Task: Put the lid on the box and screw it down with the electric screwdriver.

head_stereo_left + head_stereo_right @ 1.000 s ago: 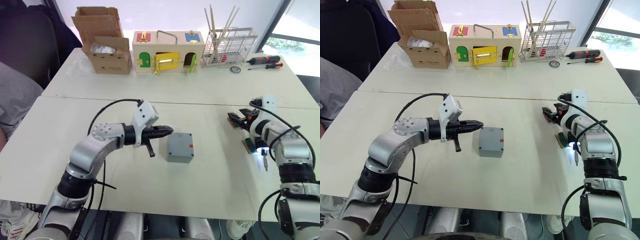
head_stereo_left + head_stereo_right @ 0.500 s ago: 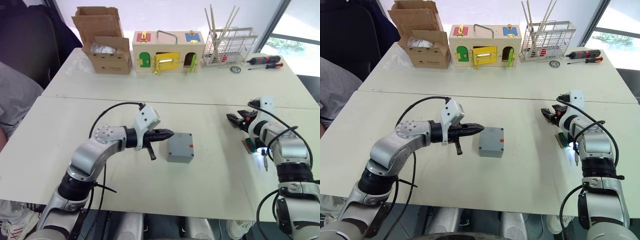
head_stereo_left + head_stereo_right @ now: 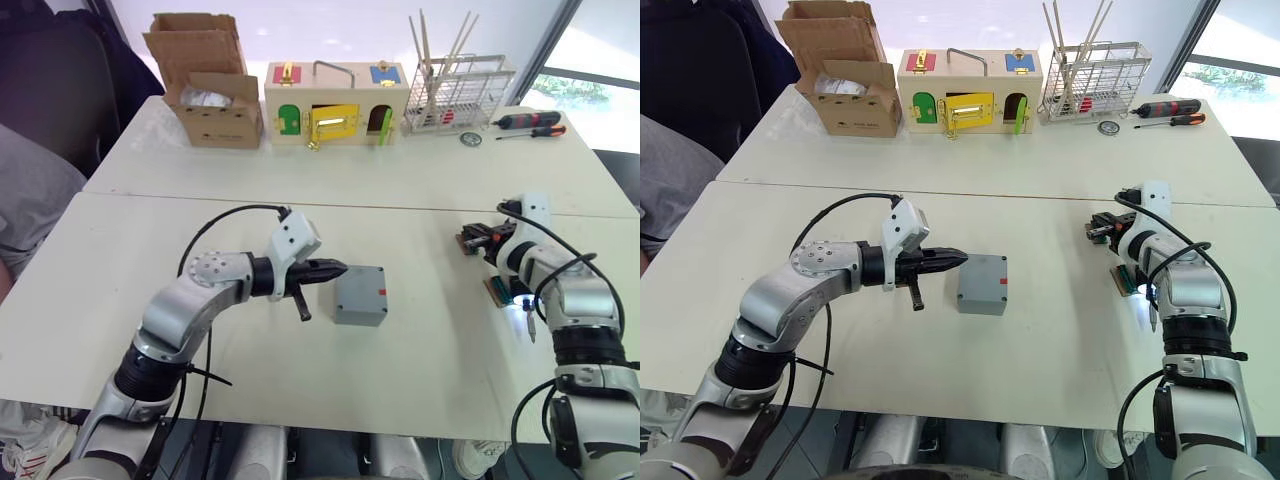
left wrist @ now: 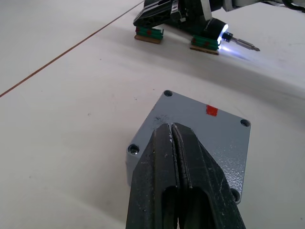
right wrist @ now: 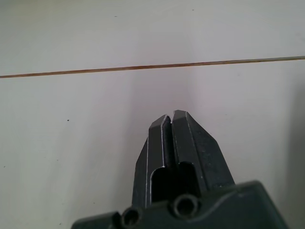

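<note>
The grey box (image 3: 360, 297) stands mid-table with the flat grey lid (image 4: 200, 129) lying on top, screw holes at its corners and a small red mark on it. My left gripper (image 3: 342, 267) is shut and empty, its tips at the box's left upper edge, but over the inner part of the lid in the left wrist view (image 4: 170, 126). The black electric screwdriver (image 3: 520, 303) lies on small green-and-wood rests at the right, its light glowing and its bit (image 4: 243, 45) pointing away from the box. My right gripper (image 3: 473, 240) is beside it, shut on nothing over bare table (image 5: 170, 117).
Along the far table stand a brown cardboard box (image 3: 208, 95), a wooden box with coloured doors (image 3: 335, 105), a wire rack (image 3: 458, 95) and slim hand screwdrivers (image 3: 530, 122). A person in grey (image 3: 30, 210) sits at the left edge. A seam joins the two tables.
The right gripper's fingers, spread open before, have closed. The left gripper has edged slightly toward the box and holds there, still shut.
</note>
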`<state>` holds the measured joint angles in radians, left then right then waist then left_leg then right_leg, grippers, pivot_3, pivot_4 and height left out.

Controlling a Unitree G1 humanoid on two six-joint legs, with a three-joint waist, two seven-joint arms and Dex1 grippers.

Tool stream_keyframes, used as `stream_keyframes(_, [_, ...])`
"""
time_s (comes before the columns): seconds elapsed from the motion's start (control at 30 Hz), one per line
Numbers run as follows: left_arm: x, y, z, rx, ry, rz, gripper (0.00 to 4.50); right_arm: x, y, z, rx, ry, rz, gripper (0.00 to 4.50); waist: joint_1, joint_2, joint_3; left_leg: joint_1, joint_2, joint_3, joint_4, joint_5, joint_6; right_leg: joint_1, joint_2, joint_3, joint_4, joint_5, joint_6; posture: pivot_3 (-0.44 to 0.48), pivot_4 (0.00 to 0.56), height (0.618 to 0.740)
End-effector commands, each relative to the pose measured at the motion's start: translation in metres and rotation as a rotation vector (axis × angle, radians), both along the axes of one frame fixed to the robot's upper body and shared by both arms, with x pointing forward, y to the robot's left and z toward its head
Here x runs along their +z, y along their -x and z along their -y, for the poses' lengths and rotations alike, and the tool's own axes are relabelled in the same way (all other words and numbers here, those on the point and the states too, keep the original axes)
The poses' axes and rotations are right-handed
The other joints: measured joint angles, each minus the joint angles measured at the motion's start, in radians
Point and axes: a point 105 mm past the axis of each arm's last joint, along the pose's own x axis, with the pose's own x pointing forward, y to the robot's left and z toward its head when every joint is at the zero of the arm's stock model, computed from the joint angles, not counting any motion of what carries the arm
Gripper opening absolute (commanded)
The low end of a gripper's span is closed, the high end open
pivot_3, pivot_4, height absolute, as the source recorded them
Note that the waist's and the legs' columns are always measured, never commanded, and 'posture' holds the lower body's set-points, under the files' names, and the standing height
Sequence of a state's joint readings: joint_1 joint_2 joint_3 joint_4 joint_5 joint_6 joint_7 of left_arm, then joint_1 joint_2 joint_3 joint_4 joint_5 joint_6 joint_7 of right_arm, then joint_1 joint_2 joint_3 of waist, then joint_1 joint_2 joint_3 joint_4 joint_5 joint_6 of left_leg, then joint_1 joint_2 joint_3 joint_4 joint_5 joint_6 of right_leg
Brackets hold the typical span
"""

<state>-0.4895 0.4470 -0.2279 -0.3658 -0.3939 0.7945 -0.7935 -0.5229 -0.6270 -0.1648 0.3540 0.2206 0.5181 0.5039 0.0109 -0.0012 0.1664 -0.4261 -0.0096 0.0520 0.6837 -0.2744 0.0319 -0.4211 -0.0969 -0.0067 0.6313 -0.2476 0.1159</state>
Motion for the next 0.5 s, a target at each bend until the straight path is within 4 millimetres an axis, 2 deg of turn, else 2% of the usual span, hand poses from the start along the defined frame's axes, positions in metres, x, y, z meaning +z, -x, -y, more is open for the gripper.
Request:
stream_keyframes(0.03, [0.008, 0.003, 0.004, -0.027, 0.007, 0.047, 0.00, 0.018, -0.002, -0.001, 0.003, -0.006, 0.063, 0.05, 0.000, 0.000, 0.000, 0.000, 0.000, 0.000, 0.000, 0.000, 0.000, 0.000, 0.000, 0.000, 0.000, 0.000, 0.000, 0.000, 0.150, 0.731])
stream_keyframes(0.37, [0.007, 0.002, 0.002, -0.024, 0.005, 0.042, 0.00, 0.048, 0.004, -0.002, 0.016, -0.023, 0.141, 0.05, 0.000, 0.000, 0.000, 0.000, 0.000, 0.000, 0.000, 0.000, 0.000, 0.000, 0.000, 0.000, 0.000, 0.000, 0.000, 0.000, 0.150, 0.731])
stream_keyframes(0.5, [0.009, 0.001, 0.000, -0.022, 0.009, 0.044, 0.00, 0.071, 0.007, -0.010, 0.049, -0.041, 0.194, 0.05, 0.000, 0.000, 0.000, 0.000, 0.000, 0.000, 0.000, -0.001, 0.001, 0.000, 0.000, 0.000, 0.000, 0.000, 0.000, 0.000, 0.150, 0.731])
